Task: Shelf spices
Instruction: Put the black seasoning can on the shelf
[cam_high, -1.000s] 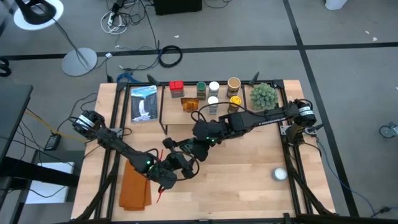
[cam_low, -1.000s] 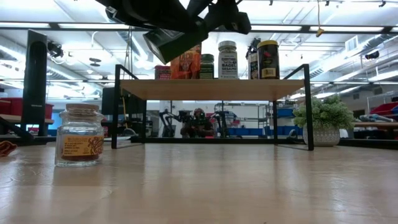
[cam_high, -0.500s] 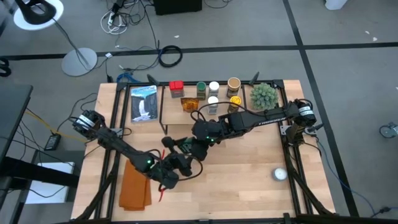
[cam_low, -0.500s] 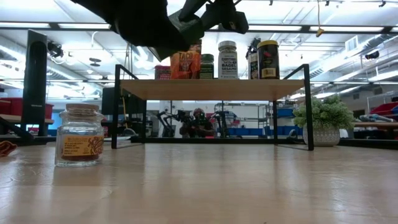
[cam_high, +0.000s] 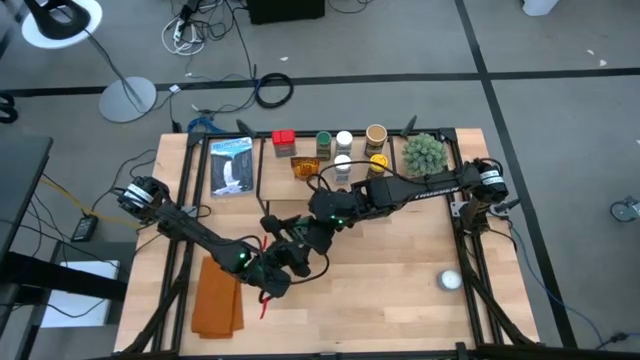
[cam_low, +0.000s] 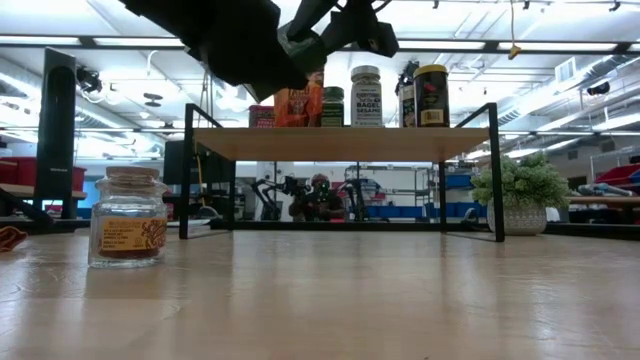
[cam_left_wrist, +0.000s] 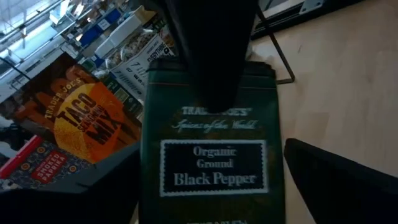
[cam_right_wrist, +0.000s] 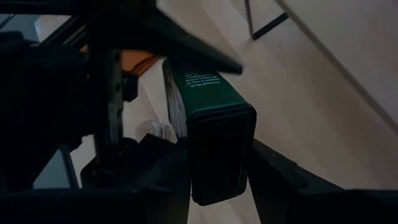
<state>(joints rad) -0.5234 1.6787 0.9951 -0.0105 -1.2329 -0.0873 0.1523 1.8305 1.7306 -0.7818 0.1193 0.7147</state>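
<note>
Gripping one black pepper tin (cam_left_wrist: 213, 155), right gripper (cam_right_wrist: 217, 165) jaws clamped, left gripper (cam_left_wrist: 211, 186) jaws apart

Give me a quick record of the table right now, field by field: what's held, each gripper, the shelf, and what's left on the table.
Held item: dark green black pepper tin, up off the table
Right gripper: shut on the black pepper tin
Left gripper: open, a finger on either side of the tin
Shelf: several spices on top, among them a taco mix packet
On the table: glass jar of reddish spice, standing apart from the shelf
</note>
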